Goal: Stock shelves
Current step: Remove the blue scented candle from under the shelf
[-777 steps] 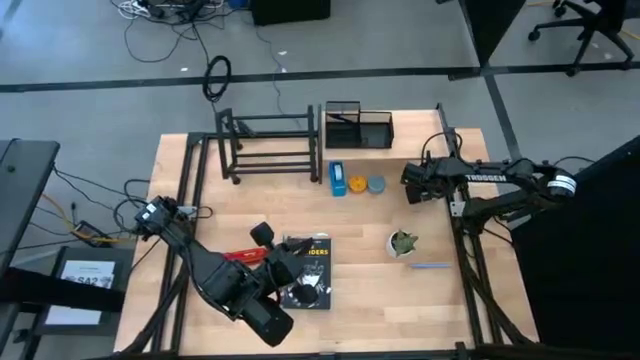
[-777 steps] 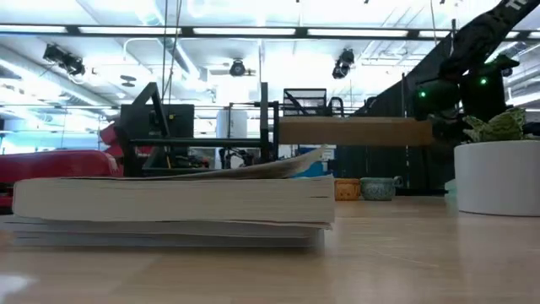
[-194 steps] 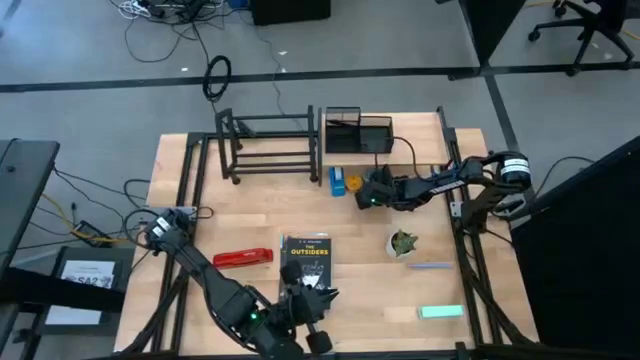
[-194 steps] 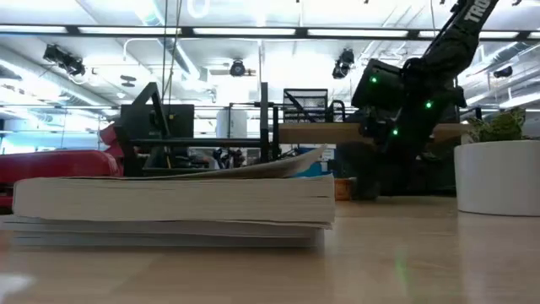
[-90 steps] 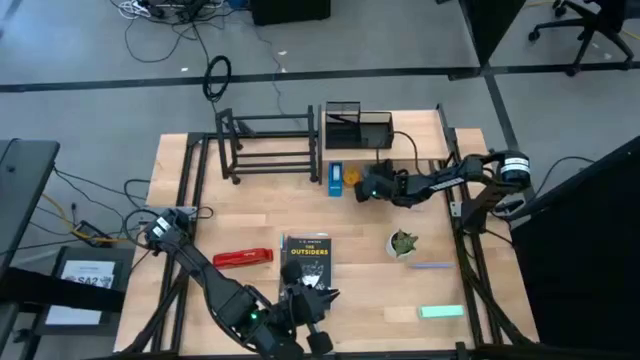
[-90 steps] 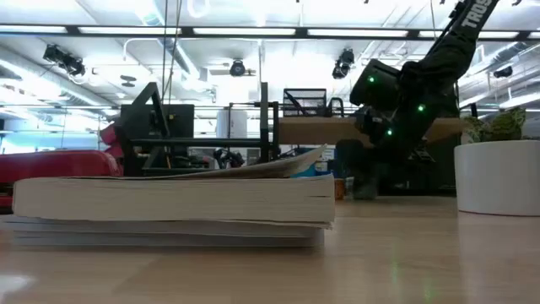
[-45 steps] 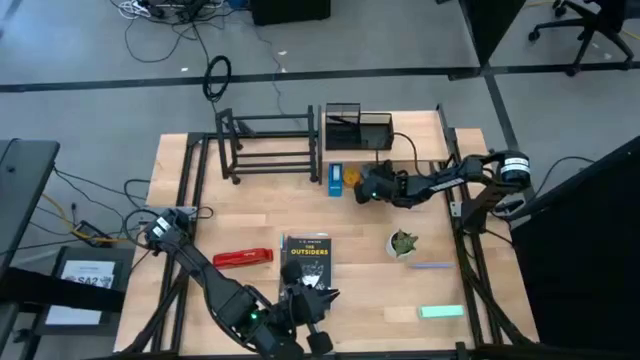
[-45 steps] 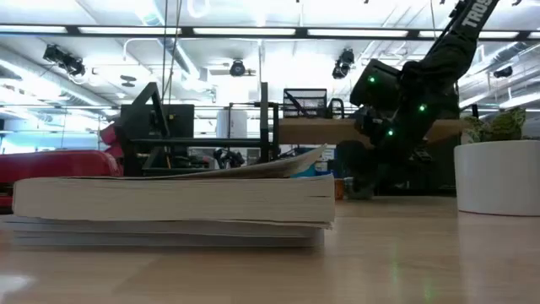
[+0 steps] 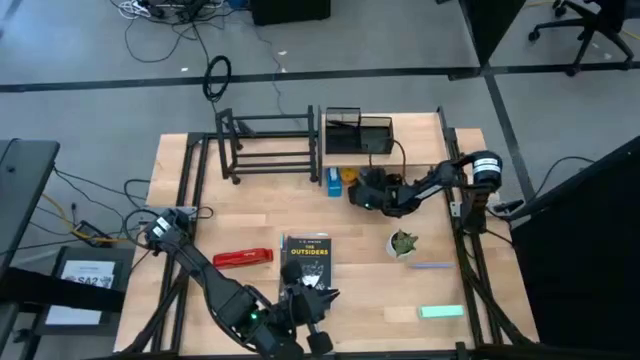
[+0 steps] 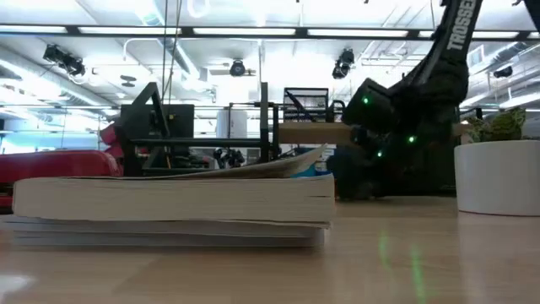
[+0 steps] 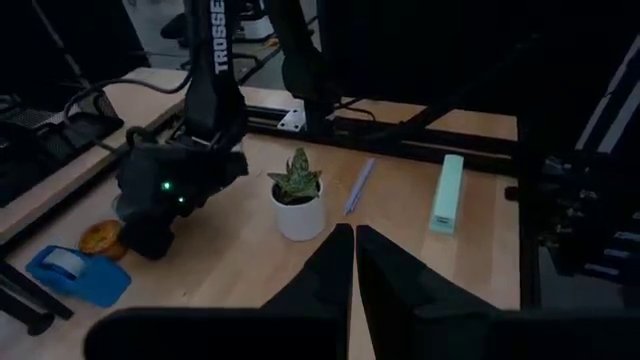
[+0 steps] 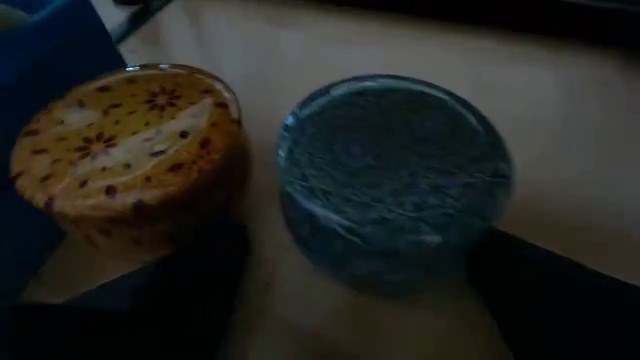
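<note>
A wooden table (image 9: 200, 215) is being viewed from above, with two dark robot arms working over it. The right gripper (image 9: 362, 192) is reaching low toward the far middle of the table, just beside a blue tape dispenser (image 9: 333, 180). Its wrist camera is showing its dark fingers (image 12: 540, 300) spread wide on either side of a small grey-blue round dish (image 12: 395, 175), not yet clenched on it. An orange patterned round tin (image 12: 125, 130) is sitting just beside that dish.

The left gripper (image 9: 315, 338) is waiting at the near edge of the table, just near of a book (image 9: 305, 262); its fingers (image 11: 325, 270) are pressed together, holding nothing.

The black tube rack (image 9: 270, 147) is standing at the far left-centre of the table. The wooden plank shelf (image 10: 316, 132) is showing in the low view, beyond the book, partly hidden by the right arm. A black mesh organizer (image 9: 358, 131) is sitting right of the rack.

A small potted succulent (image 9: 402, 243) is standing to the near right of the right gripper, with a thin pen-like stick (image 9: 431, 265) just near it and a pale green bar (image 9: 441, 312) nearer still. A red stapler-like object (image 9: 243, 258) is lying left of the book.
</note>
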Available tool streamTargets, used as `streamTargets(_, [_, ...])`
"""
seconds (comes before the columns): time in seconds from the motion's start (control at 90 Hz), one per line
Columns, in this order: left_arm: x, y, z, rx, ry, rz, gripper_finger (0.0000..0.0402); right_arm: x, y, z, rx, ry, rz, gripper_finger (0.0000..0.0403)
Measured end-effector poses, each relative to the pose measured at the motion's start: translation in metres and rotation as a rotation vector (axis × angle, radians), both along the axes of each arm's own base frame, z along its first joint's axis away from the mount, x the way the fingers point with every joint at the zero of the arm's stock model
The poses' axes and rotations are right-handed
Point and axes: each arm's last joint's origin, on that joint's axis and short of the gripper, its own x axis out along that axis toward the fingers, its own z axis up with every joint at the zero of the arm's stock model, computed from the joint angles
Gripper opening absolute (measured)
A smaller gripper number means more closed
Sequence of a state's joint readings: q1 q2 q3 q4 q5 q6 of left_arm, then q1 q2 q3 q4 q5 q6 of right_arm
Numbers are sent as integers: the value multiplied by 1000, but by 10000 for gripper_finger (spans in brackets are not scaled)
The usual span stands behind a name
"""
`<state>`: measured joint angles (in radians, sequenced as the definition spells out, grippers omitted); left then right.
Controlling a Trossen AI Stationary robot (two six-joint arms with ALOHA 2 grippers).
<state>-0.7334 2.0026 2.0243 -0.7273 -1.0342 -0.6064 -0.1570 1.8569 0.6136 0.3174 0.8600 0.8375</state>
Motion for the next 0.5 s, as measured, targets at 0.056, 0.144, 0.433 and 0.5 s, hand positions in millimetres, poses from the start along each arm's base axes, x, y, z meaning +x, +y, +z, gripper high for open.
streamTargets(0.056, [0, 0, 0, -1, -1, 0, 0, 1, -1, 0, -4, -3, 1, 346])
streamTargets(0.144, [0, 0, 0, 0, 0, 0, 0, 1, -3, 0, -6, 4, 9, 345])
streamTargets(0.433, [0, 0, 0, 0, 0, 0, 0, 3, -6, 1, -9, 38, 68, 305])
streamTargets(0.5, [0, 0, 0, 0, 0, 0, 0, 4, -6, 1, -7, 50, 85, 275])
